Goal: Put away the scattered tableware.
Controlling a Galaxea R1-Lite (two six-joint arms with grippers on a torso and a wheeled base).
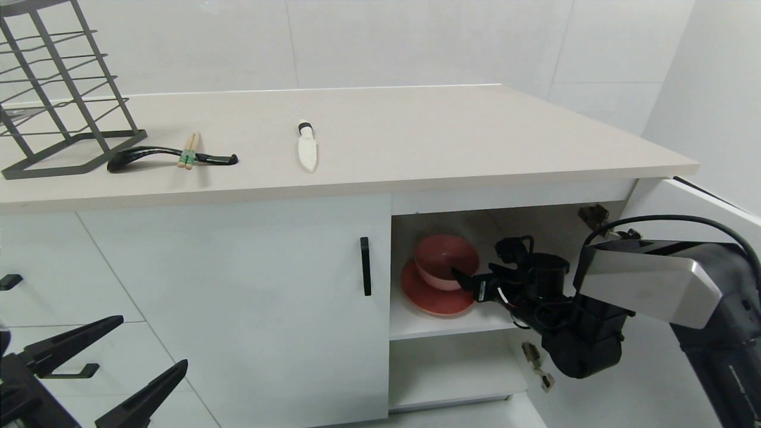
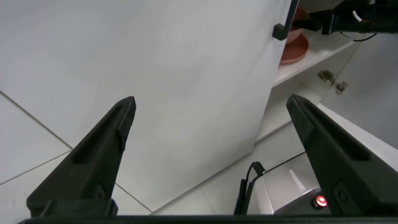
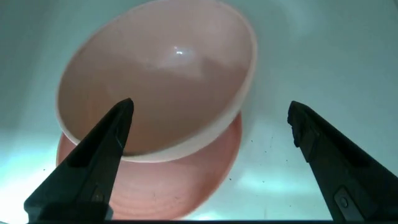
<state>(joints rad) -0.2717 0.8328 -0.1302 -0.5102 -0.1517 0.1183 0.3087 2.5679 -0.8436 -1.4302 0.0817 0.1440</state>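
Note:
A pink bowl [image 1: 446, 260] [image 3: 155, 87] sits on a red plate [image 1: 434, 297] [image 3: 161, 186] on the upper shelf of the open cabinet. My right gripper [image 1: 461, 278] [image 3: 208, 143] is open at the cabinet mouth, just in front of the bowl, holding nothing. On the countertop lie a black ladle [image 1: 169, 157], a pair of chopsticks [image 1: 189, 151] across its handle, and a white knife [image 1: 307, 148]. Low at the left, before the closed left cabinet door, my left gripper [image 1: 128, 365] [image 2: 211, 124] is open and holds nothing.
A dark wire rack [image 1: 56, 89] stands at the counter's back left. The cabinet's right door [image 1: 695, 202] is swung open beside my right arm. The left door has a black handle [image 1: 365, 266]. A lower shelf [image 1: 452, 368] lies below the plate's shelf.

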